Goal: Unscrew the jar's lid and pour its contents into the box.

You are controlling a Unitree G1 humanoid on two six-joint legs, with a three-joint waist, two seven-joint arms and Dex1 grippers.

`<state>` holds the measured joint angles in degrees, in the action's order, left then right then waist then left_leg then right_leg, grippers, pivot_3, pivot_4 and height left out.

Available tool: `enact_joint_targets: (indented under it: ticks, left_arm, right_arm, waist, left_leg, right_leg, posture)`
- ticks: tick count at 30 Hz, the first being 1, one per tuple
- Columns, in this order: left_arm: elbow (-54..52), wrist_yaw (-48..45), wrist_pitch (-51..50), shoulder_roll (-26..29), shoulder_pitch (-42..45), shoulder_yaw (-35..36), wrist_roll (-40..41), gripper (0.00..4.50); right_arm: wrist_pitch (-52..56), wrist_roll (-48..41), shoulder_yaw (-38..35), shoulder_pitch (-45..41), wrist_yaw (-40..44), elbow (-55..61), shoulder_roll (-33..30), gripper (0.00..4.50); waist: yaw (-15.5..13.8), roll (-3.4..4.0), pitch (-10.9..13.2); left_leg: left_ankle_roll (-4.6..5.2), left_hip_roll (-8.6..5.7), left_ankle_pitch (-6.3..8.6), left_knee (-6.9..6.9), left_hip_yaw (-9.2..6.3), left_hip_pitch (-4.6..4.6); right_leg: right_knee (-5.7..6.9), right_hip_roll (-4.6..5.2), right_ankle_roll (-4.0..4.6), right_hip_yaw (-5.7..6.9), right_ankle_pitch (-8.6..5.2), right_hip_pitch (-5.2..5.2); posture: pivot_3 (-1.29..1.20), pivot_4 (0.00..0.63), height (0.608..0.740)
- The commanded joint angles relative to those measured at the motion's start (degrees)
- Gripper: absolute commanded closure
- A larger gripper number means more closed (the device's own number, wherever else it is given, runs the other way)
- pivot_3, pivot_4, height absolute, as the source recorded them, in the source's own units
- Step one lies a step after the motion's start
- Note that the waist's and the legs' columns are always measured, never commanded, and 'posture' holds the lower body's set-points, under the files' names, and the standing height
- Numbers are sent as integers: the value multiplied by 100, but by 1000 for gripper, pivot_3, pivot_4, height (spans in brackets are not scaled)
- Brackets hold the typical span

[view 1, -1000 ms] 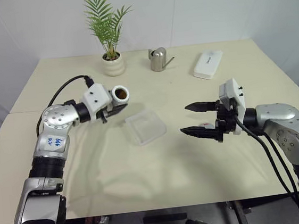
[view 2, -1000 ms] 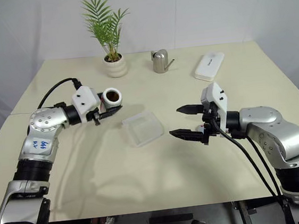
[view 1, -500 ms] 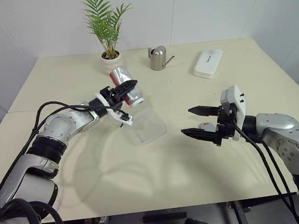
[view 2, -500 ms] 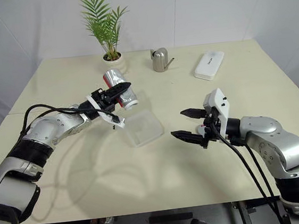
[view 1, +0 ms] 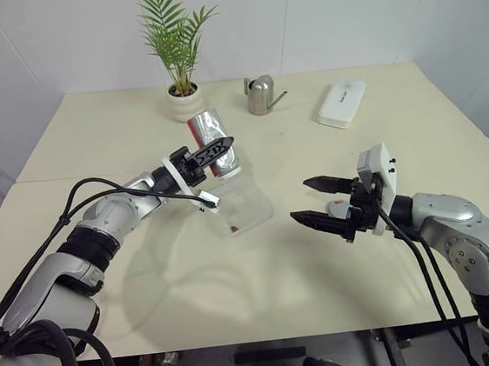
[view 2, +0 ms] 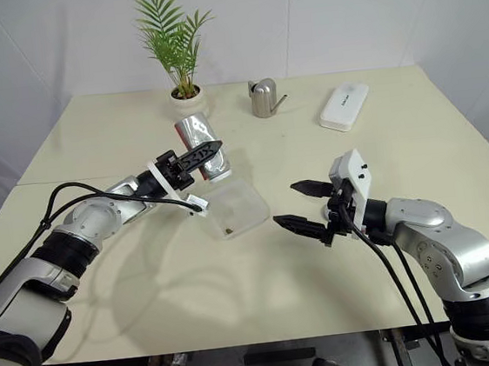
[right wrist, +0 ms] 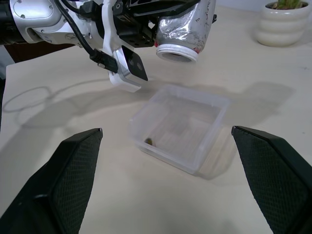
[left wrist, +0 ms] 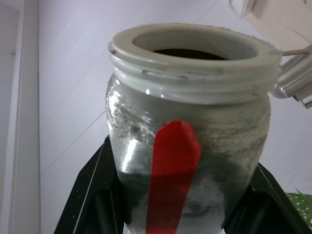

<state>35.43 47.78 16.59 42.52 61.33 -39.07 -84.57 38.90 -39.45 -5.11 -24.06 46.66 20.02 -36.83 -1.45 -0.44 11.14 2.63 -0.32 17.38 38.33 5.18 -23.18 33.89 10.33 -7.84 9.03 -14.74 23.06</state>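
My left gripper (view 1: 213, 154) is shut on the jar (view 1: 212, 139), a silvery cylinder with a red patch. It holds the jar tipped steeply, open mouth down, just above the box's far left corner. The box (view 1: 245, 202) is a clear shallow tray; one small brown bit of the contents (view 1: 236, 228) lies at its near edge. The left wrist view shows the jar (left wrist: 187, 146) between both black fingers (left wrist: 92, 195). My right gripper (view 1: 315, 200) hovers open to the right of the box, nothing between its tips. A small pale, red-tinged piece (view 1: 340, 210) shows at its finger bases; I cannot tell if it is the lid.
At the back of the cream table (view 1: 151, 289) stand a potted palm (view 1: 186, 104), a steel watering can (view 1: 259, 97) and a flat white case (view 1: 339, 104). The left arm's black cable (view 1: 96, 185) loops above the table.
The left wrist rolled and moved right: the jar went from lying level with its mouth facing me to mouth down over the box. One brown bit now lies in the box. The right gripper stayed put.
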Motion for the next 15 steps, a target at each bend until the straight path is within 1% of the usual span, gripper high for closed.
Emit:
enact_joint_targets:
  ticks: [1, 2, 4, 6, 7, 8, 9, 10, 11, 12, 13, 14, 15]
  left_arm:
    - [-122, -83, -17, 40, 41, 198, 307, 2576]
    - [-194, -147, 55, 92, 17, 253, 419, 2576]
    - [-194, -685, 720, 138, -88, 622, 1406, 2576]
    - [-168, -1175, 1165, 149, -190, 907, 2147, 2576]
    - [-115, -1732, 1451, 163, -335, 1146, 2860, 2576]
    - [-95, -2541, 1684, 134, -549, 1440, 3875, 2576]
    - [-105, -3167, 1834, 105, -712, 1670, 4612, 2576]
    - [-219, -3930, 1677, 49, -933, 1999, 5486, 2576]
    - [-342, -4629, 1313, -38, -1135, 2344, 6274, 2576]
    - [-440, -5123, 975, -102, -1275, 2625, 6823, 2576]
    - [-562, -5675, 433, -220, -1415, 2967, 7509, 2576]
    - [-673, -6024, 54, -301, -1501, 3192, 7913, 2576]
    - [-749, -6311, -555, -416, -1585, 3569, 8469, 2576]
  right_arm:
    - [-77, -130, -185, 45, -5, 207, 10, 36]
    - [-94, -126, -179, 54, 26, 186, -4, 36]
    - [-119, -106, -165, 64, 115, 129, -57, 36]
    - [-131, -92, -154, 76, 187, 112, -98, 36]
    - [-153, -66, -128, 87, 253, 97, -130, 36]
    - [-186, -29, -100, 95, 319, 74, -159, 36]
    - [-210, -2, -84, 101, 368, 56, -178, 36]
    - [-240, 22, -76, 97, 407, 20, -183, 36]
    - [-281, 48, -66, 90, 445, -22, -189, 36]
    - [-320, 71, -59, 83, 481, -60, -192, 36]
    - [-360, 107, -43, 72, 518, -107, -192, 36]
    - [-389, 131, -36, 68, 548, -137, -193, 36]
    - [-432, 173, -16, 54, 577, -184, -180, 36]
  waist:
    - [-2, 0, 0]
    - [-3, -1, 0]
    - [2, -1, -1]
    - [7, -1, -1]
    - [7, -1, -1]
    - [15, -1, -1]
    - [35, -1, -1]
    - [65, -1, -1]
    - [81, -1, -1]
    - [98, -1, -1]
    - [117, -1, -1]
    - [144, -2, -1]
    - [146, -2, 0]
  left_leg:
    - [0, 0, 0, 1, 0, 0]
    - [0, 0, 0, 1, 0, 0]
    - [0, -1, 0, 1, 0, 0]
    - [0, 1, 0, 2, -6, 0]
    - [0, 1, 0, 3, -10, 0]
    - [0, 0, 0, 6, -10, 0]
    - [0, 1, 0, 8, -9, 2]
    - [0, 3, 0, 11, -7, 4]
    - [0, 3, 0, 17, -9, 5]
    - [0, 3, 0, 24, -8, 5]
    - [0, 4, 0, 33, -10, 3]
    - [0, 4, 0, 44, -13, 0]
    - [1, 4, 0, 60, -14, -1]
  right_leg:
    - [0, 0, 0, 0, 0, 0]
    - [0, 0, 0, 0, 0, 0]
    - [0, 2, 0, 0, 0, 0]
    - [0, 4, 0, -1, 0, 1]
    - [0, 4, 0, -1, 0, 1]
    - [1, 5, 0, -1, 0, 1]
    - [2, 7, 0, -2, 0, 1]
    - [4, 8, 0, -3, 0, 1]
    - [8, 9, 0, -1, 0, 1]
    - [14, 9, 1, -2, 0, 1]
    - [21, 9, 1, -2, 0, 0]
    - [24, 7, 2, 1, 1, -2]
    - [34, 7, 2, 0, 2, -5]
  posture:
    - [0, 150, 740]
    - [0, 150, 740]
    - [0, 150, 740]
    - [0, 150, 740]
    - [0, 150, 740]
    - [0, 150, 740]
    - [0, 150, 740]
    - [0, 150, 740]
    - [0, 150, 740]
    - [0, 150, 740]
    - [0, 150, 740]
    - [0, 150, 740]
    - [0, 150, 740]
